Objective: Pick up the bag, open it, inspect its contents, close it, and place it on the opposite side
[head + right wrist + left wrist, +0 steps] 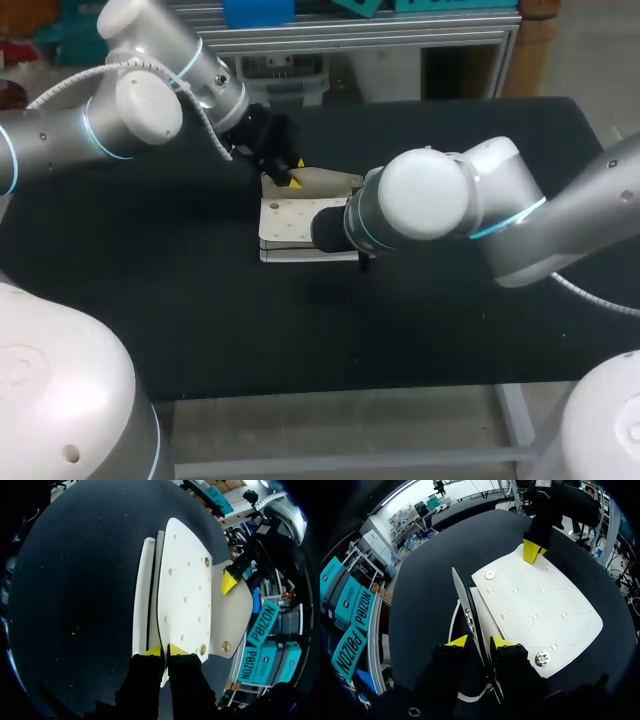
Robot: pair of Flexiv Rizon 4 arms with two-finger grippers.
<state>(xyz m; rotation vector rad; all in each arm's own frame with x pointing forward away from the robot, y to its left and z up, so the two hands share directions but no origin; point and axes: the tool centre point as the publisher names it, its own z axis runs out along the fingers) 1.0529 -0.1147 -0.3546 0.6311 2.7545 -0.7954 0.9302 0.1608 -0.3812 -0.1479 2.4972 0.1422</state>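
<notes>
Currently the white bag [297, 226] lies on the black table [150, 300], btwn both arms. The left pincer [479, 641] is clenched on a thin, dark-lined panel edge standing up btwn its fingers; the quilted flap [540, 615] w/ snaps spreads just beside it. The right pincer [165, 651] pinches the flap's opposite edge, fingers nearly together.

The bag [540, 610] ahead of the left pincer [476, 641] is creamy white, quilted in stitched diamonds, with silver snaps [541, 658] and a dark edge, the counter [150, 300] is black, and this pincer and the right pincer [165, 650] are black with yellow tips.
</notes>
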